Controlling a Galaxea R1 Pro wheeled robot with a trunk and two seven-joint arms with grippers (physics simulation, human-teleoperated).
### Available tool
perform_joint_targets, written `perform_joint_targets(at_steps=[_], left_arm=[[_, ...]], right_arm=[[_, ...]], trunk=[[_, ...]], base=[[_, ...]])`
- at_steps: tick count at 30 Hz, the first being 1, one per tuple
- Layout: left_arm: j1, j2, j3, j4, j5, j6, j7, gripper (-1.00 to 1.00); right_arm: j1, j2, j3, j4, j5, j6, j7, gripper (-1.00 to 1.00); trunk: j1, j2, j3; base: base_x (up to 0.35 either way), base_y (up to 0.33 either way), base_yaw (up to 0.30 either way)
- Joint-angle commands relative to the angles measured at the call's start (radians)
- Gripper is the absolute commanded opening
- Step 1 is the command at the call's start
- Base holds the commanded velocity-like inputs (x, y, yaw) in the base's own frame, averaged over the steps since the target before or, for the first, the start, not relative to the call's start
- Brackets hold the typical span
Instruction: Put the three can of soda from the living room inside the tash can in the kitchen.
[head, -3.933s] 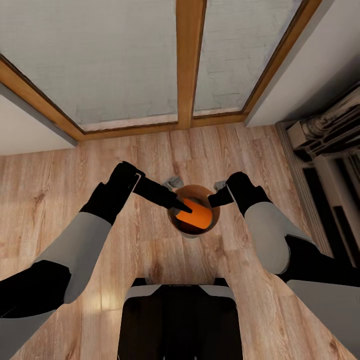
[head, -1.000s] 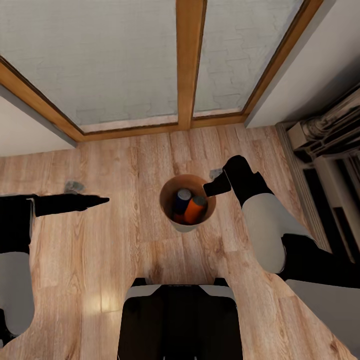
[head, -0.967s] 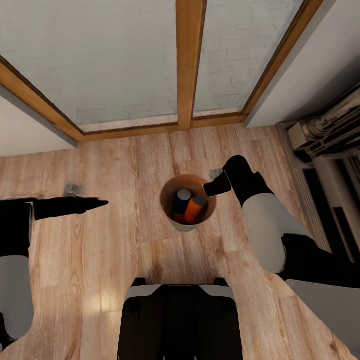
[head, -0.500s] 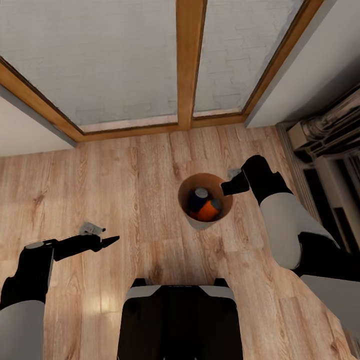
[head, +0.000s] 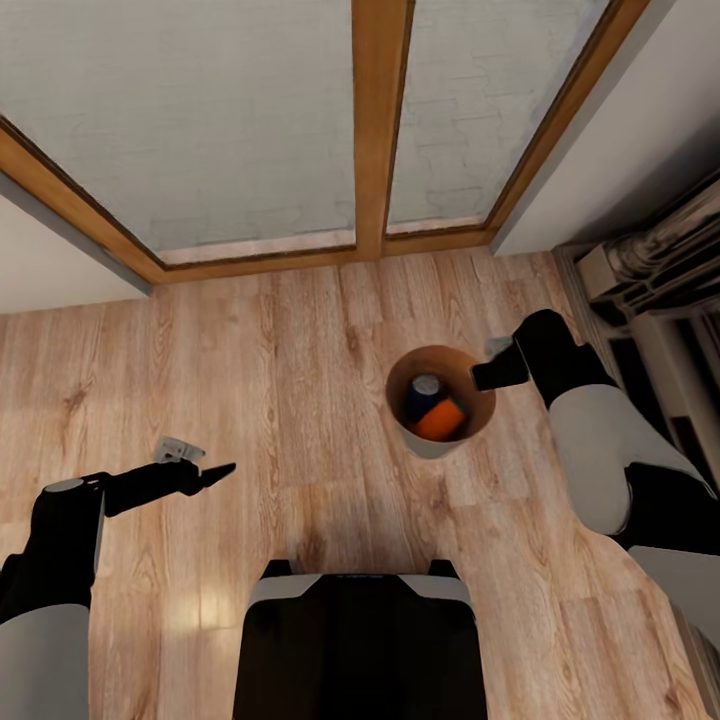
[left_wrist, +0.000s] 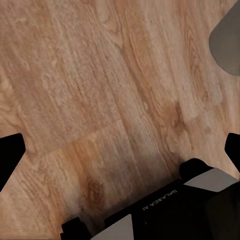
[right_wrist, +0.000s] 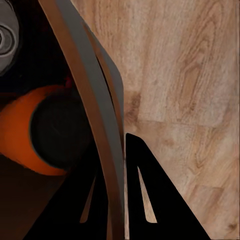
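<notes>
The tash can (head: 432, 443), a small round bucket with a tan inside, is over the wood floor right of centre in the head view. Inside it a blue can of soda (head: 424, 391) with a grey top stands beside an orange one (head: 443, 421). My right gripper (head: 489, 373) is shut on the bucket's right rim. In the right wrist view the rim wall (right_wrist: 87, 90) runs between the fingers of that gripper (right_wrist: 117, 150), with the orange can (right_wrist: 20, 135) inside. My left gripper (head: 216, 470) hangs open and empty over bare floor at the lower left, its fingers spread wide apart (left_wrist: 120, 150).
Wood-framed glass doors (head: 375, 130) cross the far side, with white walls on either side. A dark ribbed structure (head: 655, 270) lines the right edge. My own base (head: 360, 640) fills the near middle. Plank floor (head: 280, 360) lies between the arms.
My right gripper has carried the bucket with the cans to the right. The left arm has left the bucket, pulled back and dropped to the lower left. The camera is still.
</notes>
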Motion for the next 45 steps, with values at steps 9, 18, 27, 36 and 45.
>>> perform_joint_targets(at_steps=[9, 18, 27, 36, 45], left_arm=[[0.0, 0.0, 0.0, -0.033, 0.001, 0.043, -0.002, 1.0], [0.0, 0.0, 0.0, -0.031, -0.002, 0.054, -0.001, 1.0], [0.0, 0.0, 0.0, -0.028, -0.004, 0.054, -0.001, 1.0], [0.0, -0.001, 0.0, -0.025, -0.004, 0.052, 0.001, 1.0], [0.0, -0.001, -0.003, -0.022, -0.006, 0.051, 0.001, 1.0]], right_arm=[[0.003, -0.008, 0.001, -0.001, -0.008, 0.005, 0.004, -1.0], [0.005, -0.084, 0.001, -0.002, -0.009, 0.005, 0.003, -1.0], [0.006, -0.134, 0.001, -0.002, -0.01, 0.005, 0.005, -1.0], [0.007, -0.144, -0.004, -0.009, -0.017, 0.005, 0.012, -1.0], [0.03, -0.164, -0.003, -0.13, -0.016, 0.005, 0.172, -1.0]], trunk=[[0.034, -0.063, -0.028], [0.069, -0.126, -0.056], [0.103, -0.189, -0.085], [0.138, -0.252, -0.113], [0.172, -0.315, -0.141]], base=[[0.0, 0.0, 0.0], [0.0, 0.0, 0.0], [0.0, 0.0, 0.0], [0.0, 0.0, 0.0], [0.0, 0.0, 0.0]])
